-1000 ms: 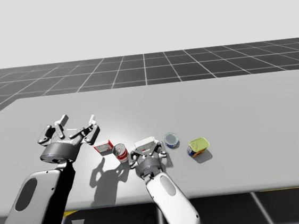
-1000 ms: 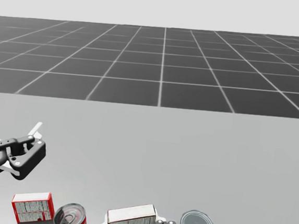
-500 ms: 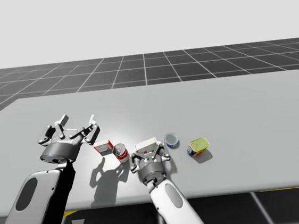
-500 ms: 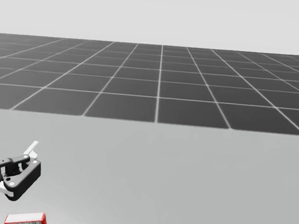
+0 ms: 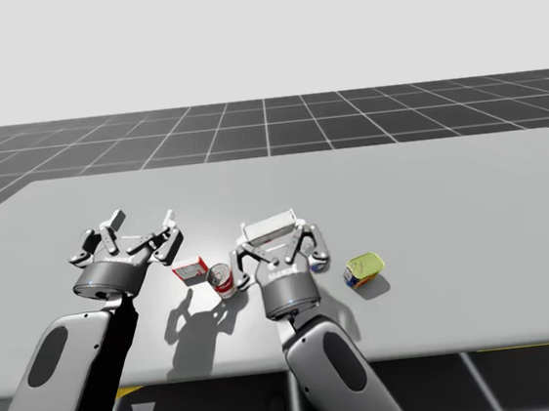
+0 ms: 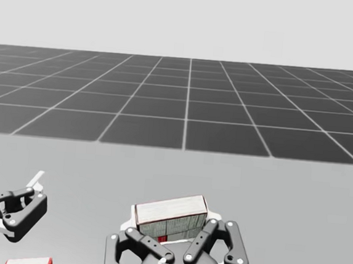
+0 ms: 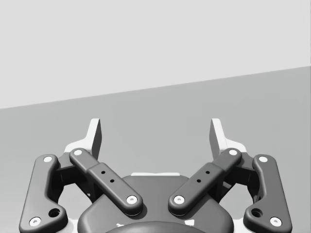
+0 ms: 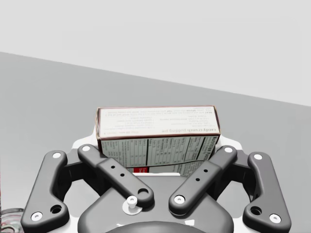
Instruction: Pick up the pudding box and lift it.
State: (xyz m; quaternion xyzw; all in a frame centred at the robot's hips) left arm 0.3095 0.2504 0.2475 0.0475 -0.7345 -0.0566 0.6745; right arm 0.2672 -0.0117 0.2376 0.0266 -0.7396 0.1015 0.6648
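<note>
The pudding box (image 5: pixel 269 230), white with a red edge and small print, is off the table (image 5: pixel 448 177), with my right gripper (image 5: pixel 275 249) shut on it from below. In the right wrist view the pudding box (image 8: pixel 158 135) sits crosswise between the fingers of my right gripper (image 8: pixel 156 145), touched on both sides. From the head view the pudding box (image 6: pixel 170 215) stands above my right gripper (image 6: pixel 174 234). My left gripper (image 5: pixel 133 240) hovers open to the left of it, with nothing between its fingers (image 7: pixel 95 137).
A small red box (image 5: pixel 191 270) and a red can (image 5: pixel 221 280) stand between my two grippers. A yellow-green tin (image 5: pixel 365 268) lies to the right of my right gripper. The far half of the table is bare.
My right gripper has risen with the pudding box, lifting it off the table. My head has tilted upward. The left arm has stayed put.
</note>
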